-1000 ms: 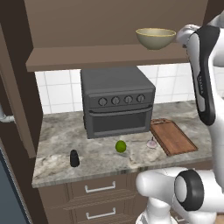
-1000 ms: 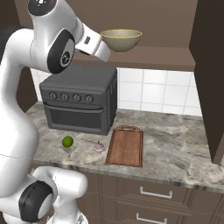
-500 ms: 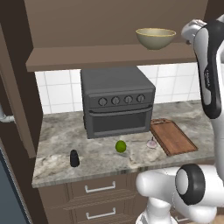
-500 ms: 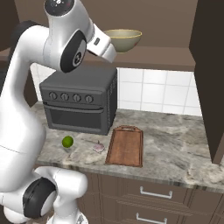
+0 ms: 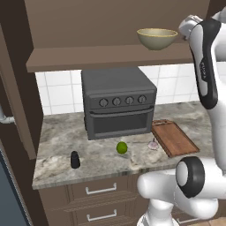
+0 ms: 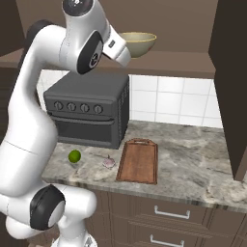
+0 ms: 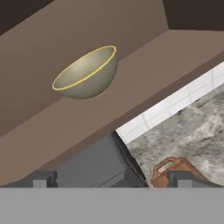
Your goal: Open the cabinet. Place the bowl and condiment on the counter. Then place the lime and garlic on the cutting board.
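Gripper (image 7: 109, 178) wide open before bowl (image 7: 86, 73), toaster oven (image 5: 118, 101) below

Bowl (image 5: 157, 38) upright on cabinet (image 5: 110, 56) shelf; lime (image 5: 122, 147), garlic (image 5: 152, 144), condiment (image 5: 75, 160) on counter (image 5: 57, 137)

1. A dark grey toaster oven (image 5: 118, 106) stands against the back wall – a row of four round knobs (image 5: 122, 101) runs across its front, above a door with a dark window and a bar handle.
2. White square wall tiles (image 6: 173, 101) cover the wall behind and beside the oven.
3. Brown drawers (image 5: 99, 190) with short silver handles sit in the base unit below; in the right base view two more drawer handles (image 6: 168, 212) show, one under the other.
4. At the far left of the left base view, a pale grey pipe-like piece (image 5: 6, 118) pokes in – too little of it shows to tell more.
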